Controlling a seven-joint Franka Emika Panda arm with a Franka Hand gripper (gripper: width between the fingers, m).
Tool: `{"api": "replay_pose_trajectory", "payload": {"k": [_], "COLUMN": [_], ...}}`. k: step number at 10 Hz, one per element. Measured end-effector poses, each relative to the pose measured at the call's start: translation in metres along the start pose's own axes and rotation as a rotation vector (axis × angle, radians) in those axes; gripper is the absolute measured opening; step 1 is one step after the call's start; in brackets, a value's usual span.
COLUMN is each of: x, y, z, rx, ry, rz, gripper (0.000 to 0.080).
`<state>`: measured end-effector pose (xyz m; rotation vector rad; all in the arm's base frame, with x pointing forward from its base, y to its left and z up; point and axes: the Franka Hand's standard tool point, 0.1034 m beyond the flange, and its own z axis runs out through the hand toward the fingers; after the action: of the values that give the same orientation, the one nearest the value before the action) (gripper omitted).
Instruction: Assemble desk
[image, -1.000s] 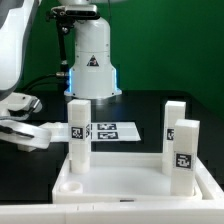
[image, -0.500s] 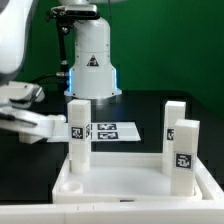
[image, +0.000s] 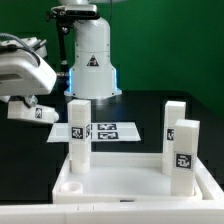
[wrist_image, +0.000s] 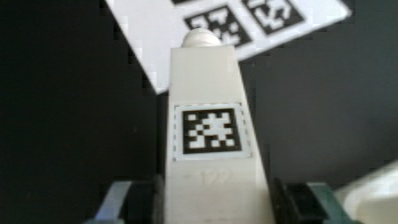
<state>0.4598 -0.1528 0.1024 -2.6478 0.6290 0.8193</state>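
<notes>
No brand shows anywhere; the only printing is black-and-white square tags, a small number below the held leg's tag and a triangular warning label on the white robot base behind the panel. My gripper (image: 32, 108) hangs over the black table (image: 140, 105) at the exterior view's left, off the panel, and it is clamped on one white leg (wrist_image: 210, 130). The wrist view shows this plainly: a finger (wrist_image: 121, 200) presses each side of the leg's near end, and one square tag faces the camera on its flat face. The leg's far end narrows to a rounded peg. In the exterior view the held leg is a tagged white block sticking out of my gripper, clear of the table.

The desk panel (image: 130, 192) lies flat at the front of the table, rim up. Three legs stand upright on it: one (image: 79, 135) at its far corner on the exterior view's left, one (image: 174, 122) at its far corner on the exterior view's right, and one (image: 184, 155) on the right edge nearer the camera. That makes four legs counted, with mine.

The marker board (image: 112, 130) lies beyond the panel's far edge; the wrist view catches its corner with parts of three tags.
</notes>
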Motion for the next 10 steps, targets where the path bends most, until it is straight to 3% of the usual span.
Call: {"api": "replay_pose_trajectory", "payload": {"k": [1, 3, 4, 5, 7, 8, 10], "x": [0.011, 0.025, 0.027, 0.028, 0.032, 0.03, 0.02], "y": [-0.005, -0.041, -0.052, -0.047, -0.047, -0.074, -0.13], "z": [-0.01, -0.066, -0.076, -0.071, -0.076, -0.086, -0.114], "rx": [-0.019, -0.051, -0.055, -0.061, -0.079, -0.101, -0.093], "ry": [0.121, 0.329, 0.431, 0.504, 0.653, 0.729, 0.948], "rz": [-0.035, -0.166, -0.181, -0.178, -0.175, -0.196, -0.254], "gripper": [0.0282, 0.0284, 0.0284, 0.0284, 0.0284, 0.0284, 0.0284]}}
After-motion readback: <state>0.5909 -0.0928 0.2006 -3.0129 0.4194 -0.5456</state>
